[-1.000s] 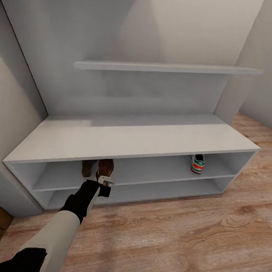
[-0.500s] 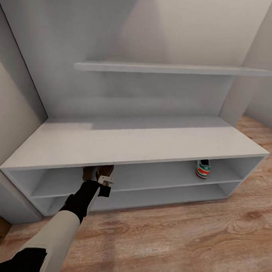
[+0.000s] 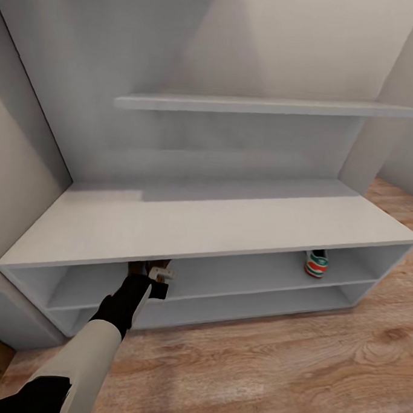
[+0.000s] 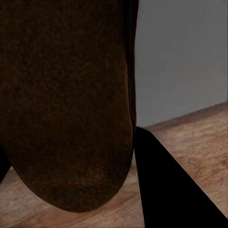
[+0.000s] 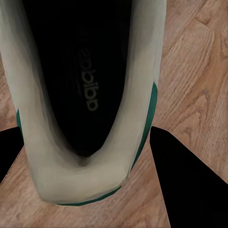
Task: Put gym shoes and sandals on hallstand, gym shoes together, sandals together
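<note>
Reaching into the hallstand's upper shelf at lower left, left gripper (image 3: 158, 275) pinches a sandal (image 4: 66, 104) beside its mate; right gripper's jaws clamp a gym shoe (image 5: 85, 99).

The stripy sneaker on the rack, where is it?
In the head view, the gym shoe sits on the hallstand's upper open shelf near its right end, far from the sandals at the left.

soft even light, faint shadows on wall, wide-angle stretch at edges, wrist views blurred.

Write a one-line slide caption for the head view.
Left hand holds a brown sandal at the hallstand's upper shelf; one gym shoe sits farther right.
</note>
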